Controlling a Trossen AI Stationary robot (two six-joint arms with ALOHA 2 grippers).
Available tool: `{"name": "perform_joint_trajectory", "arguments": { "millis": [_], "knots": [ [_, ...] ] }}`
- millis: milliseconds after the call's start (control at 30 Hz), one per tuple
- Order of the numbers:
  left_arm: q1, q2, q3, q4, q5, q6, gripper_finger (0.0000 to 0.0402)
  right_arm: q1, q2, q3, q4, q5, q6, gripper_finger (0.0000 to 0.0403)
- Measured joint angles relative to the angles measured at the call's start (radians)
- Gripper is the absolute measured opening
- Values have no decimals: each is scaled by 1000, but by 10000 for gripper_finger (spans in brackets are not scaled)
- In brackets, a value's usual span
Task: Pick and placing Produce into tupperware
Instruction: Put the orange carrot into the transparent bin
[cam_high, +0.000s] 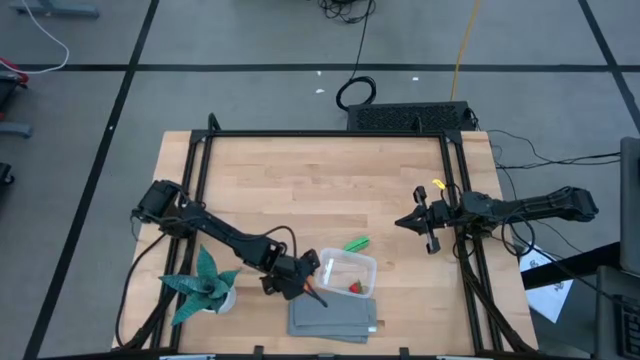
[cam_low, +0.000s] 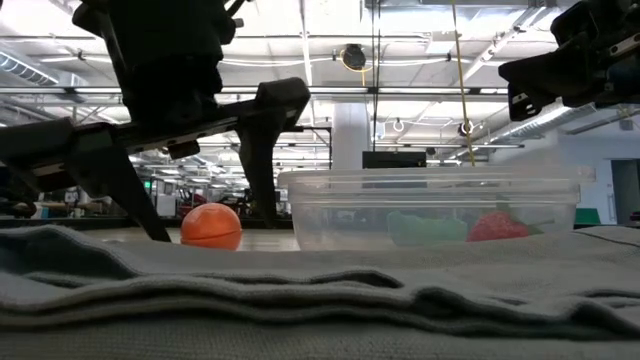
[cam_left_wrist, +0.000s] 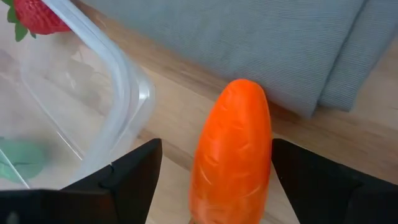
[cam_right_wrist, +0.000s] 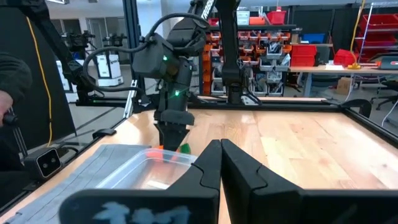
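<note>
The orange carrot (cam_left_wrist: 233, 155) lies on the wood table between the clear tupperware (cam_high: 347, 272) and the grey cloth (cam_high: 335, 320). My left gripper (cam_left_wrist: 216, 146) is open, one finger on each side of the carrot, with a gap on both sides. The carrot also shows in the low view (cam_low: 211, 226). The red berry (cam_high: 354, 288) lies inside the tupperware. The green pod (cam_high: 356, 243) lies on the table just beyond the tupperware's far side. My right gripper (cam_high: 405, 222) is shut and empty, above the table's right part.
A teal plant in a white pot (cam_high: 205, 285) stands at the near left, beside my left arm. The folded grey cloth lies along the near edge. A black frame (cam_high: 455, 180) borders the table. Bare wood lies across the table's middle and far part.
</note>
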Motion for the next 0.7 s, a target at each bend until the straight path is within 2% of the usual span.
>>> {"name": "perform_joint_trajectory", "arguments": {
  "millis": [267, 700],
  "knots": [
    [24, 2, 0, -10, 51, -64, 299, 0, 1, 0, 7, 0, 2, 0],
    [34, 3, -2, -17, 86, -79, 171, 0, 0, 0, 7, 0, -4, 0]
  ]
}}
